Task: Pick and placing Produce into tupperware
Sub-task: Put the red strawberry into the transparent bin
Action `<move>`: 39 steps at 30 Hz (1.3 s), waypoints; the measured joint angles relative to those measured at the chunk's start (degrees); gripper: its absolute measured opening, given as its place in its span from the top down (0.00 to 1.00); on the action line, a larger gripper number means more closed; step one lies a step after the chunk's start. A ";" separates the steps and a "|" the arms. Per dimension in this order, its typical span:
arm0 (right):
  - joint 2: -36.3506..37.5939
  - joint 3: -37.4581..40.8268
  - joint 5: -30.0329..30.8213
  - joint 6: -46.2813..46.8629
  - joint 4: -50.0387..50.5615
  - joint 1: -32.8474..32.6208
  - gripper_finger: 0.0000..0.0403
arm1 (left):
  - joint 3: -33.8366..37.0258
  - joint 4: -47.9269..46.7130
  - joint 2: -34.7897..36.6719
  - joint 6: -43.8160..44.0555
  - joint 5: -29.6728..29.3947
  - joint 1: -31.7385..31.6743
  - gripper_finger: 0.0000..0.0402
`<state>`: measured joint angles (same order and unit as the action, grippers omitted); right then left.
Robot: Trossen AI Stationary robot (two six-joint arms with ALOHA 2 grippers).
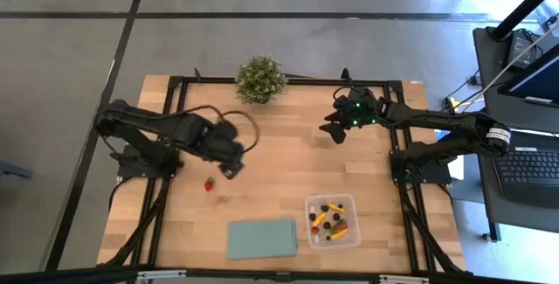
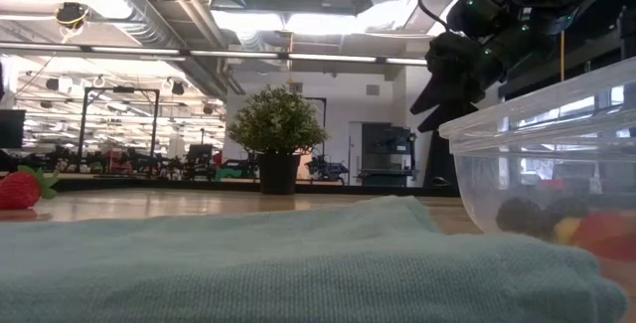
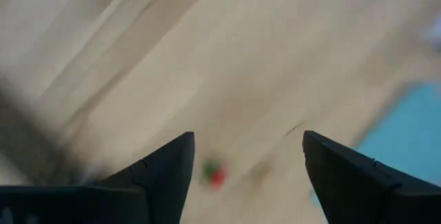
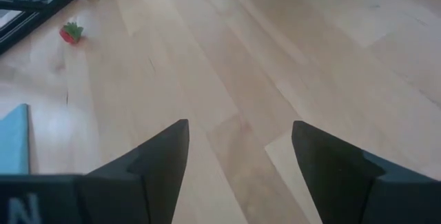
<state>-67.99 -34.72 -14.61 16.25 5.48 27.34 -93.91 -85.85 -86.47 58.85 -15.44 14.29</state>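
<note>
Two dark, jointed arms are seen. Black cables loop beside the left tool. Green lights glow near the right tool. Fingers are black, wedge-shaped.

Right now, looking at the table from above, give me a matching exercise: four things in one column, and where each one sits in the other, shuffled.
Things:
1. strawberry
2. potted plant
3. tupperware
4. green cloth

Places:
A. front edge of the table, just left of the clear box
B. alone on bare wood beside the left claw
C. front right, holding several pieces of produce
D. back edge of the table, near the middle

Pairs: 1-B, 2-D, 3-C, 4-A
</note>
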 joint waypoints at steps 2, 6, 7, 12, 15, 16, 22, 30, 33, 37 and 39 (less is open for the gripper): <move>0.00 0.00 0.00 0.02 -0.35 -0.01 0.36 | 0.27 -5.28 0.35 8.04 0.00 1.55 0.36; 0.00 0.00 0.00 0.16 -2.10 0.01 0.36 | 3.77 -0.63 1.22 14.65 0.29 3.69 0.35; 0.00 0.00 0.01 0.17 -2.19 0.02 0.36 | 4.82 -1.84 1.09 17.45 0.84 3.76 0.35; 0.02 0.00 0.00 0.20 -3.20 -0.01 0.36 | 16.87 -0.03 1.29 23.45 8.89 4.03 0.37; 0.01 0.00 0.02 0.20 -3.53 0.02 0.36 | 24.58 3.72 1.35 23.79 13.74 3.87 0.38; 0.01 0.00 0.00 0.20 -3.66 0.00 0.36 | 26.87 6.57 1.35 23.47 14.57 3.69 0.38; 0.00 0.01 0.02 0.22 -4.55 0.02 0.36 | 38.95 22.94 1.35 22.29 20.25 2.43 0.38; 0.02 0.00 0.01 1.73 -4.47 -0.01 0.36 | 48.36 30.28 1.35 24.14 21.90 1.40 0.38; 0.00 0.00 0.01 1.73 -4.45 -0.01 0.36 | 50.15 33.82 1.35 24.13 22.00 1.40 0.38; 0.00 0.00 0.02 1.73 -4.45 -0.01 0.36 | 52.68 39.91 1.35 24.16 22.45 1.40 0.38; 0.02 0.00 0.01 1.73 -4.44 -0.01 0.36 | 53.43 41.74 1.37 24.24 22.08 1.40 0.38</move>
<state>-67.96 -34.72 -14.60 17.98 1.05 27.33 -40.48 -44.10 -85.10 83.08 6.64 15.68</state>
